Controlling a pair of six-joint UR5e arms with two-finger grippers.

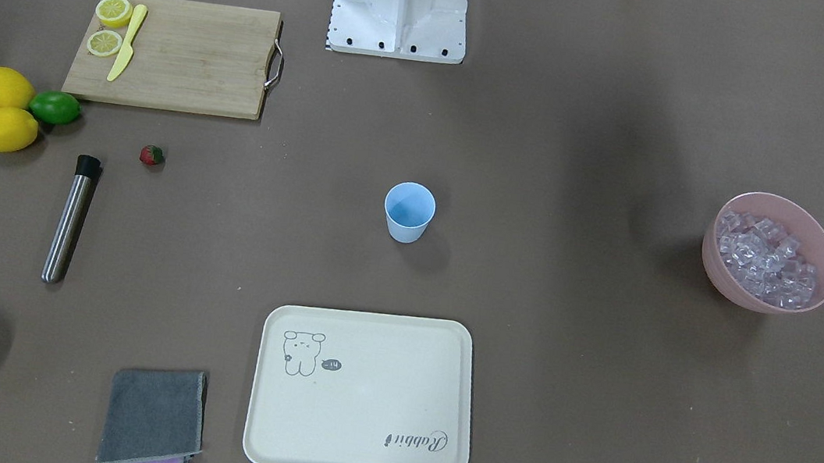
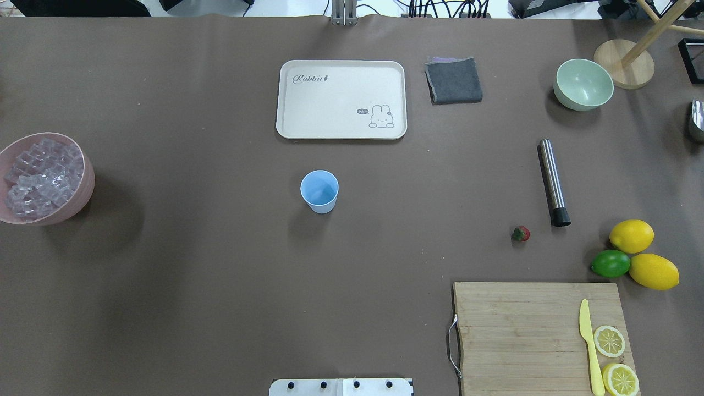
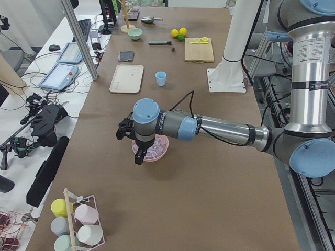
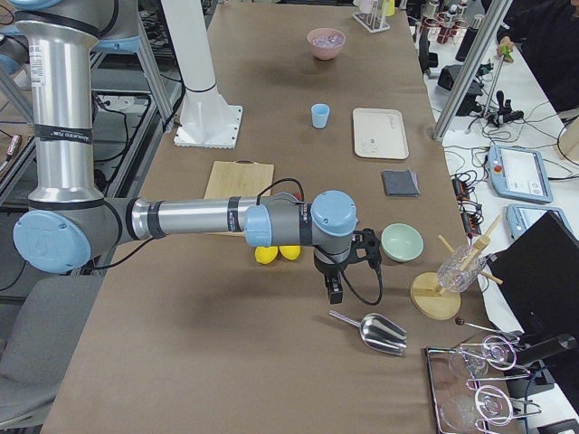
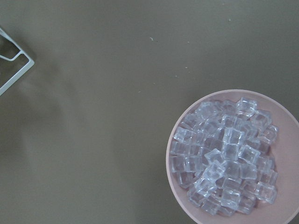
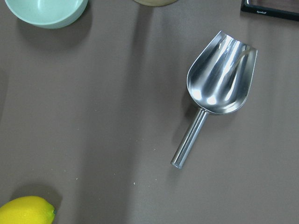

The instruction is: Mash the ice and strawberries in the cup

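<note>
The light-blue cup [image 1: 409,213] stands upright and empty at the table's middle; it also shows in the overhead view [image 2: 319,191]. The ice [image 1: 766,259] fills a pink bowl [image 2: 85,192] at the table's left end, and shows in the left wrist view [image 5: 224,158]. The red strawberry [image 2: 520,234] lies on the table on the right side, next to a steel muddler [image 2: 551,181]. My left gripper [image 3: 137,154] hangs over the pink bowl; I cannot tell its state. My right gripper [image 4: 333,287] hovers near a metal scoop [image 6: 219,88]; I cannot tell its state.
A wooden cutting board [image 2: 528,330] holds lemon halves and a yellow knife. Two lemons [image 2: 631,236] and a lime [image 2: 610,263] lie beside it. A cream tray [image 2: 341,99], a grey cloth [image 2: 454,81] and a pale green bowl [image 2: 583,84] sit at the far side.
</note>
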